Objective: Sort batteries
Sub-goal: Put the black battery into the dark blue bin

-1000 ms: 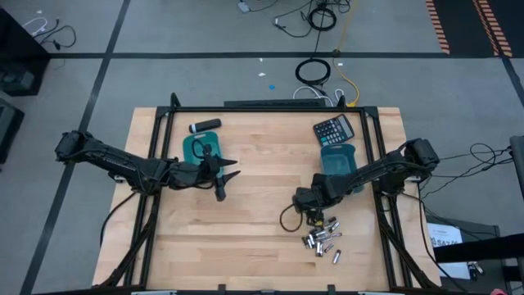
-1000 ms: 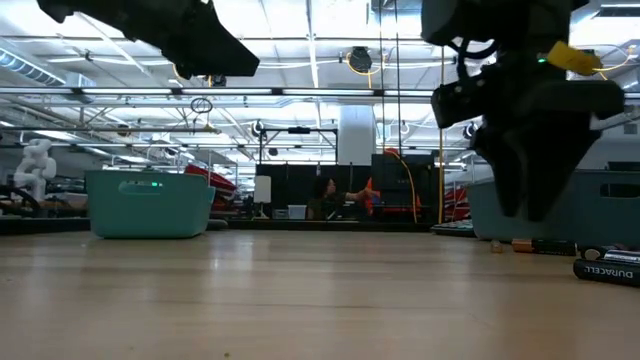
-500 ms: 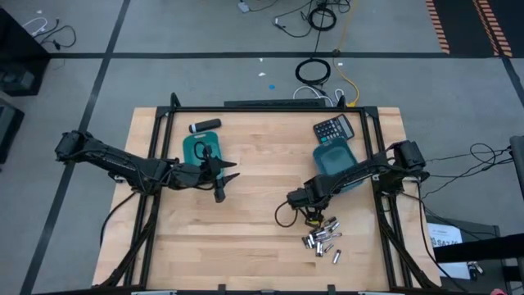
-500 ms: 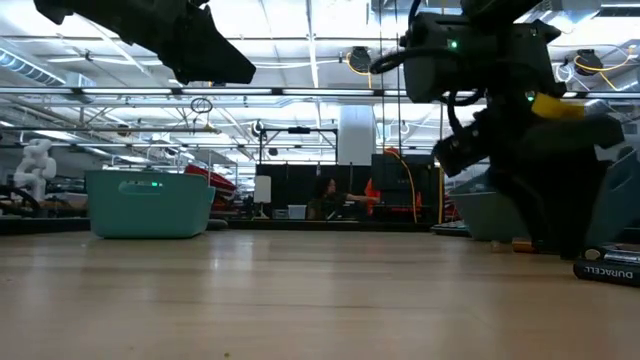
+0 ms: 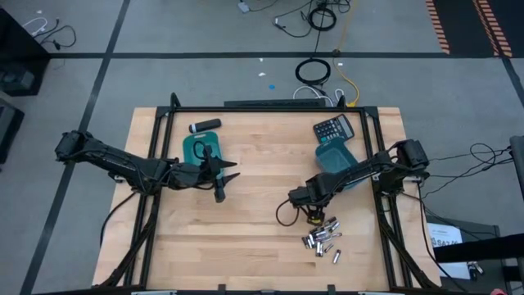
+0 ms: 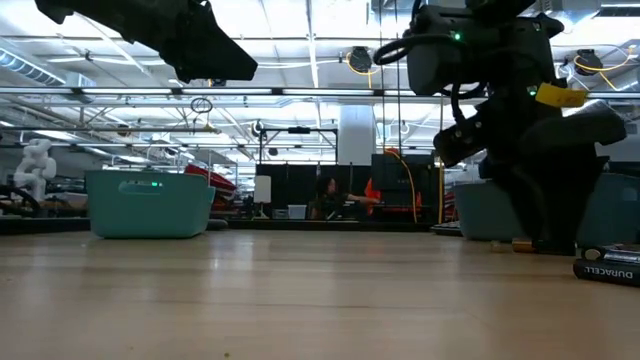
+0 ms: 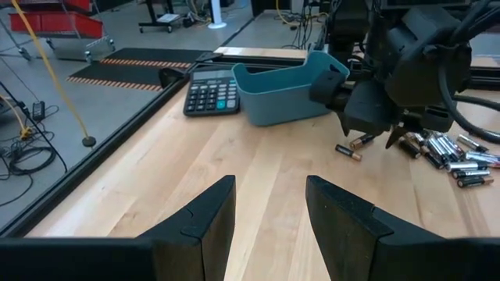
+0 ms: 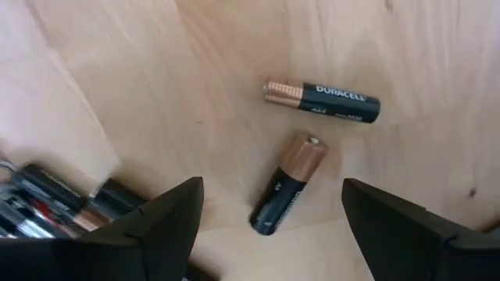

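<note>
Batteries (image 5: 322, 239) lie in a loose cluster on the near right part of the wooden counter (image 5: 246, 238), silvery and dark cells close together. Just beyond that heap the right gripper (image 5: 312, 216) hangs low over the wood, its fingers (image 8: 160, 218) spread wide and holding nothing. Between them, in the right wrist view, rest two black-and-copper Duracell batteries (image 8: 287, 193), one pointing toward the other's side without quite touching; more cells crowd the frame's edge (image 8: 47, 199). In the low view one Duracell cell (image 6: 606, 269) lies on the counter beside the dark right arm.

Farther across, near the counter's middle left, the left gripper (image 5: 228, 178) hovers above the wood with its fingers (image 7: 195, 226) moderately apart and empty. Beside it sits a teal bin (image 5: 199, 150), and a second teal bin (image 5: 336, 156) stands behind the right arm. At the far edge lie a calculator (image 5: 334, 129) and a black cylinder with a white tip (image 5: 205, 126).
</note>
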`<state>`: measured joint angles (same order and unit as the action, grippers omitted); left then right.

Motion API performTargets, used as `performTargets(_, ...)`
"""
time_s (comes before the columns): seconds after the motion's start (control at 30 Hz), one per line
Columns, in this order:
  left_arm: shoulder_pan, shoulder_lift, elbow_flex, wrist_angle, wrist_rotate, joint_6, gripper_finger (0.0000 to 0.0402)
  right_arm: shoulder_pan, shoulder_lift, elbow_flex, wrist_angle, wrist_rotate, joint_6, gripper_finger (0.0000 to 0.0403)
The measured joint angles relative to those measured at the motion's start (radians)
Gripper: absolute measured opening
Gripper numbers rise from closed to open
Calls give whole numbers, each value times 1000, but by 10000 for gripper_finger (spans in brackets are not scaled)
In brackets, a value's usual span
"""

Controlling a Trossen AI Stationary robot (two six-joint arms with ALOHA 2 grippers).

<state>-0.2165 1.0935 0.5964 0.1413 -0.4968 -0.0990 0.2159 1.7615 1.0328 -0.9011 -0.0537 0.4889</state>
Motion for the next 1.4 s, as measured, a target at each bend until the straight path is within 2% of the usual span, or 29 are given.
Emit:
performTargets(0.17,0,0,0,0,27,0,169,1,-1,0,0,8,-73,282)
performTargets(0.5,0,0,0,-25,29,0,169,-7,-1,-31,44,6,-80,191)
performTargets(0.77,0,0,0,-27,29,1,169,-19,-6,-61,74,-4,-41,179)
performTargets(0.87,0,0,0,-26,29,1,169,-19,-6,-62,85,-3,-45,163)
performTargets(0.97,0,0,0,-23,29,1,169,-19,-6,-63,83,2,-49,123)
performTargets(1.13,0,0,0,-23,29,2,169,-19,-5,-63,75,2,-45,27)
performTargets(1.4,0,0,0,-23,29,2,169,-19,-6,-50,61,2,-33,23)
